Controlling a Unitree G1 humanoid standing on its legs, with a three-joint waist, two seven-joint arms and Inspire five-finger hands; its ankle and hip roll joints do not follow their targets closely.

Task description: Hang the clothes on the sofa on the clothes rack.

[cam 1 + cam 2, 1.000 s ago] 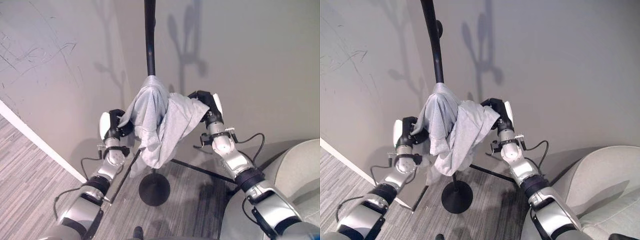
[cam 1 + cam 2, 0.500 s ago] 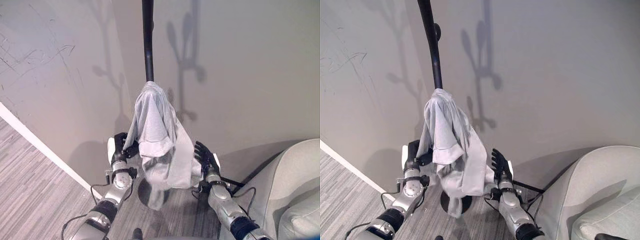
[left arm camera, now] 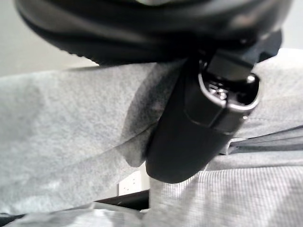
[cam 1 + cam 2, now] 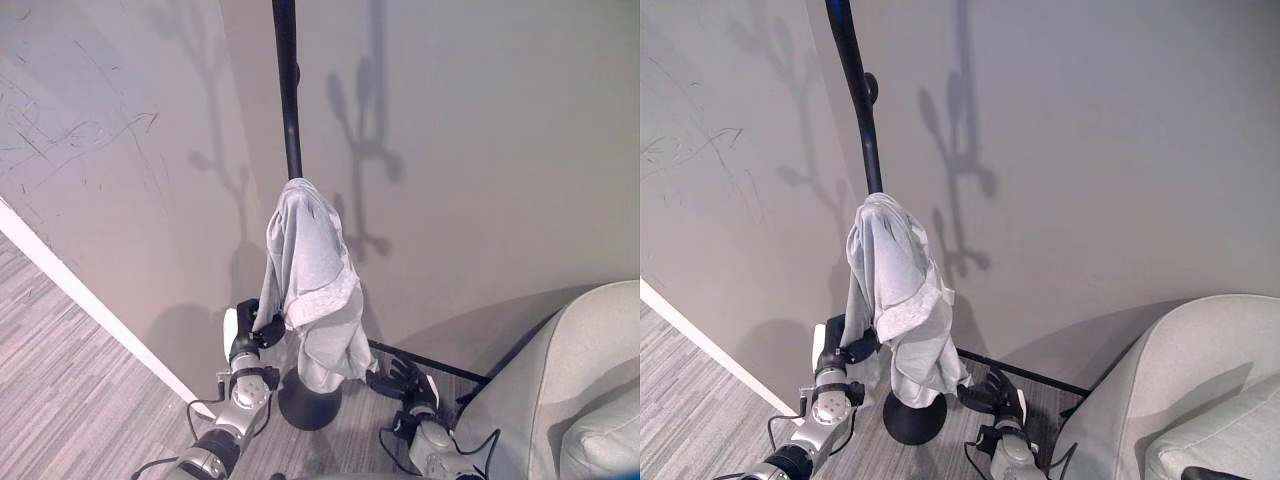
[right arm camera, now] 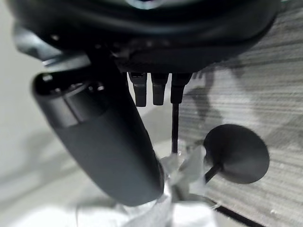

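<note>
Grey shirt [image 4: 308, 290] now hangs on the black clothes rack [image 4: 289, 110], no longer stretched; right hand [image 4: 400, 378] has dropped low, fingers relaxed and empty. Left hand [image 4: 250, 333] still pinches the cloth, its wrist view showing the thumb [image 3: 199, 123] pressed against fabric.

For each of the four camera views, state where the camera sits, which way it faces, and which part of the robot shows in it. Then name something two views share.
Left eye view: head, facing down at the clothes rack; left hand pinches the grey garment.
Right eye view: head, same scene; right hand open, low.
Left wrist view: along the thumb onto cloth.
Right wrist view: along straight fingers toward the round base.
Both eye views share rack, garment and sofa.
</note>
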